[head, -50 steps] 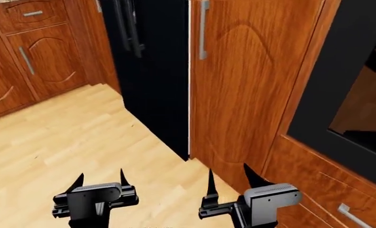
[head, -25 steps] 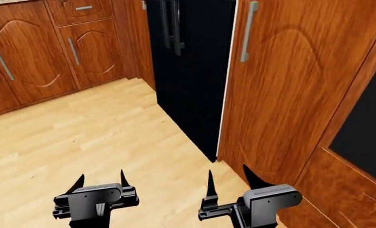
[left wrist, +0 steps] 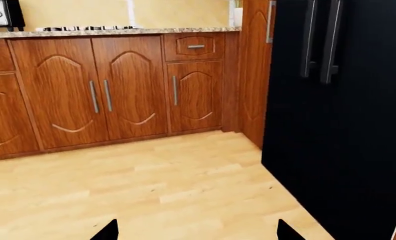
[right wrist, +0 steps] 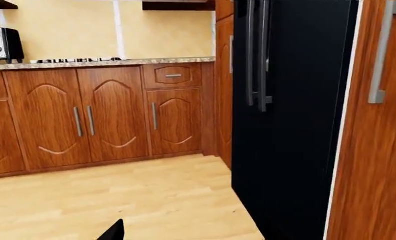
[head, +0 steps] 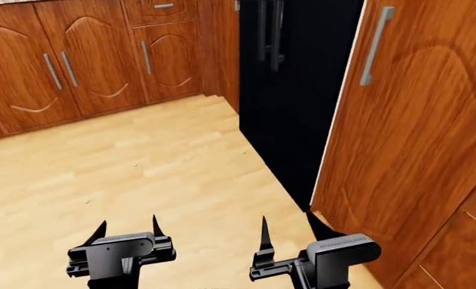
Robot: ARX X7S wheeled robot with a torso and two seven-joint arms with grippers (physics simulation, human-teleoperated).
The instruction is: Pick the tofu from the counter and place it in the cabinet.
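Kitchen floor viewed from robot head. Left gripper (head: 129,225) and right gripper (head: 289,226) held low over wood floor (head: 141,174), fingers spread, nothing gripped. Tofu not seen in any view. Granite counter (right wrist: 97,62) seen far off, only a narrow tall wood panel between it and black fridge (head: 298,90). Step judged: search and approach. Next: counter to be approached, tofu located.

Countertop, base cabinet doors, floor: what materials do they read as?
Countertop: speckled beige-grey, looks like granite, thin edge only.
Base cabinet doors: reddish-brown wood grain, glossy, with silver bar handles, likely metal.
Floor: pale planks with seams, wood or laminate; cannot tell which.
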